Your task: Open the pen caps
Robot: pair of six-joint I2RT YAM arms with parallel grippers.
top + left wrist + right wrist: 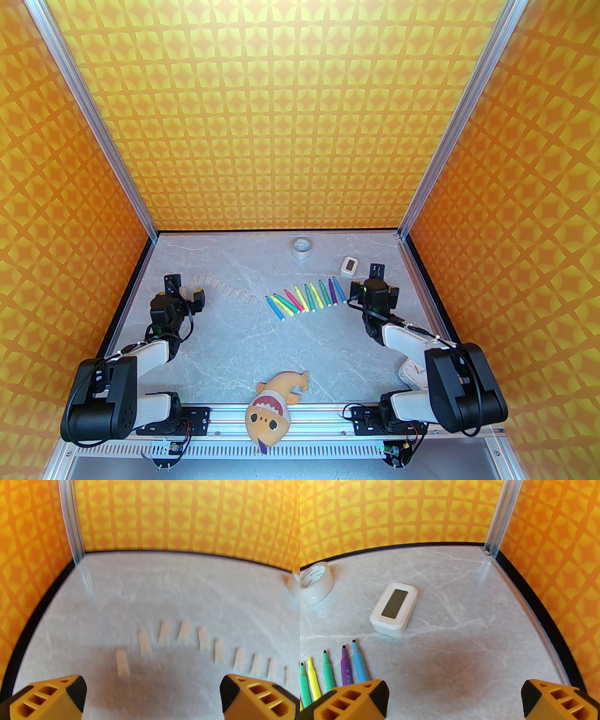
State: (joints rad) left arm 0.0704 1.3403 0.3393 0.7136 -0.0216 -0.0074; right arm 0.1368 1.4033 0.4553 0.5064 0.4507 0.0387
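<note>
A grey marbled worktop [234, 356] sits inside orange patterned walls, with two robot arms at its near edge.

Toward the left edge, the left gripper [190, 294] [152, 698] hangs just above the surface. Its yellow fingers are spread wide, with nothing between them. Just beyond it and running off to its right lie the pen caps [236, 293] [145, 643]. They are short whitish tubes, loose on the worktop in a curved row in the far left part. The left wrist view is blurred, and about ten can be made out there.

At the middle of the near edge, a tan plush shark [272, 403] lies partly over the rail.

Right of the caps and apart from them, the coloured markers [332, 291] [345, 665] lie side by side in a fan, their tips bare. Beyond them, near the far edge, stands a roll of clear tape [302, 247] [315, 585]. A small white device with a grey display [349, 266] [395, 609] lies to the right of the roll.

Right of the markers, the right gripper [454, 698] is also released, its fingers wide apart over bare worktop. Near the right edge, a white clock face [412, 372] lies partly under the right arm.
</note>
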